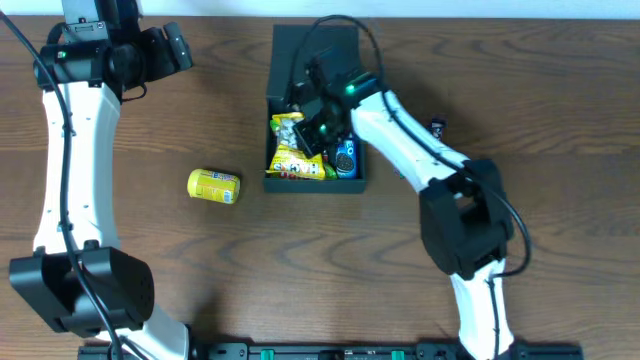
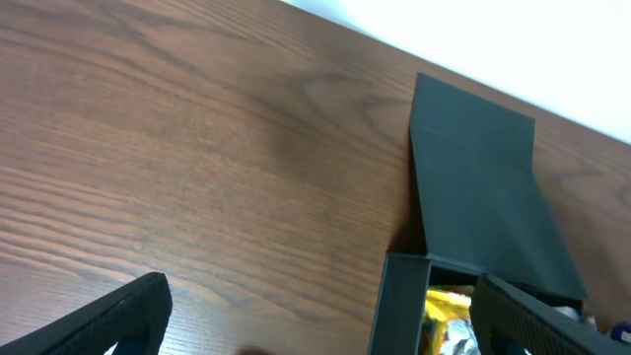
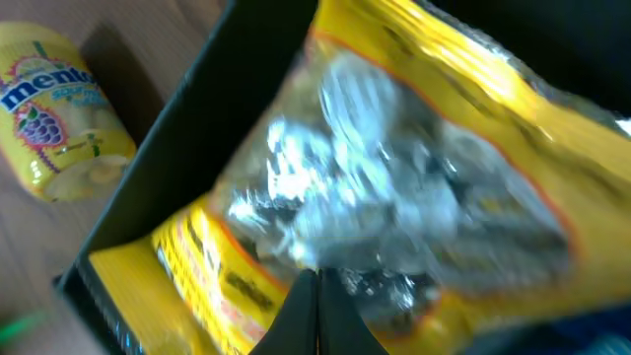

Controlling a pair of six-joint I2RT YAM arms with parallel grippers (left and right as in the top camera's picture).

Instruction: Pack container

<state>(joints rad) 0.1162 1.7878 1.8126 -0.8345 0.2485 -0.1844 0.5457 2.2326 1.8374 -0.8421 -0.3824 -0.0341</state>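
We are resting our shut right hand [image 1: 318, 122] in the box [image 1: 312, 186]; our open, empty left hand [image 1: 172, 47] is hanging upper left.

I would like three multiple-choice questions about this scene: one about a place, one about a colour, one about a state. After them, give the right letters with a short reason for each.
1. Where is the yellow jar?
A. inside the box
B. on the table, beside the box on the left arm's side
C. on the box lid

2. Which colour is the big snack bag in the box, mostly?
A. red
B. purple
C. yellow

3. In which state is the left hand?
A. open and empty
B. shut on the jar
C. shut on the bag

Answers:
1 B: the overhead view shows the jar lying on the table, apart from the box.
2 C: its printed edges are yellow around a silvery middle.
3 A: its fingers stand wide apart with nothing held between them.
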